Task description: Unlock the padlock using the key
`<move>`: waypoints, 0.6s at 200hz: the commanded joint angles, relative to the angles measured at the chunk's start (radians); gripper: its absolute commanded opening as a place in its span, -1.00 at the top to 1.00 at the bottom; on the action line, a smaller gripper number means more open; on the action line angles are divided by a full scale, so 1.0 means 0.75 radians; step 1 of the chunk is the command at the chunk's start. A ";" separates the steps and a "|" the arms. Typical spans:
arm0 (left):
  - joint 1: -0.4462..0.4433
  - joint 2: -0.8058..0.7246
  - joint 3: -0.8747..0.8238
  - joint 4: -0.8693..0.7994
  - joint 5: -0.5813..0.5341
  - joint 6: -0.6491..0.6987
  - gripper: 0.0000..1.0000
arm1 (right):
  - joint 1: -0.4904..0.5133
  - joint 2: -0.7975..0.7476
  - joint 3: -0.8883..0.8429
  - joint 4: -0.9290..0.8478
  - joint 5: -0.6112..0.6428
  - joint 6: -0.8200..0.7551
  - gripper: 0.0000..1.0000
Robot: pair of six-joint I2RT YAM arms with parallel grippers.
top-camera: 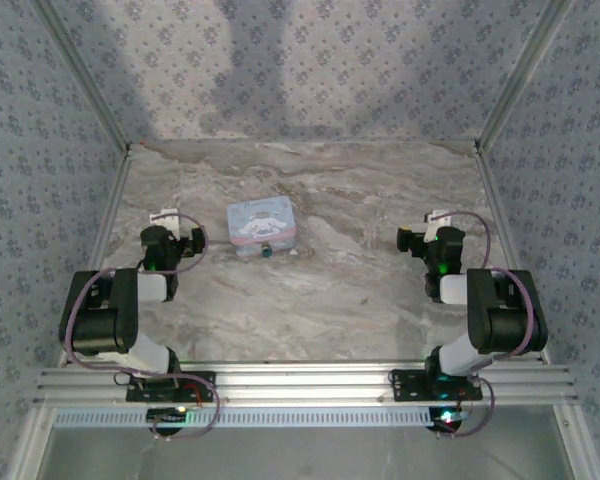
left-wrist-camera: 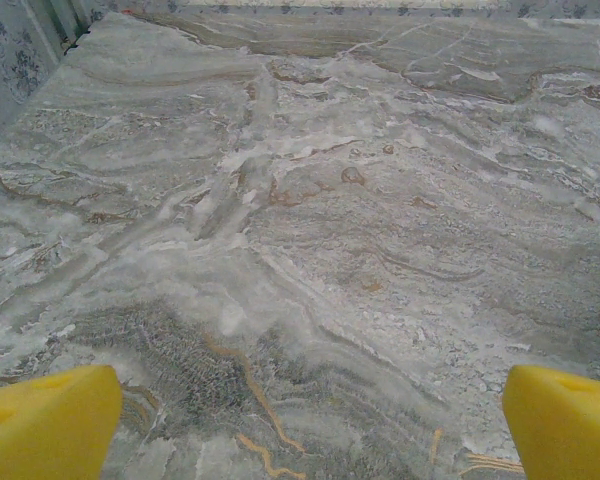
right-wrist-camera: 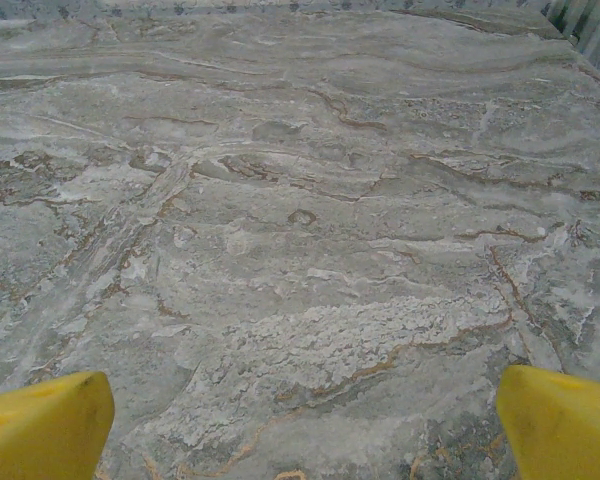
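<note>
The left tool [left-wrist-camera: 305, 425] hangs released, its yellow fingertips [left-wrist-camera: 45, 420] spread wide with only marbled worktop [left-wrist-camera: 310, 220] between them. The right tool [right-wrist-camera: 300, 425] is released the same way, its pads far apart over bare stone. In the top view, the padlock [top-camera: 267, 251] lies to the right of the left tool and slightly nearer the robot's base than it, well to the left of the right tool. It sits at the near edge of a pastel tin [top-camera: 262, 220]; whether the two touch is too small to tell. Neither tool touches padlock or tin.
</note>
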 commanded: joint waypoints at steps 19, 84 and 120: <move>0.008 0.002 0.013 0.013 0.019 -0.012 -0.96 | -0.012 -0.004 0.010 0.014 -0.014 0.004 -1.00; 0.000 -0.501 0.086 -0.538 -0.095 -0.261 -0.96 | -0.011 -0.498 0.178 -0.639 0.111 0.164 -1.00; -0.002 -0.555 0.282 -0.951 0.135 -0.733 -0.96 | 0.098 -0.603 0.424 -1.255 0.164 0.445 -0.97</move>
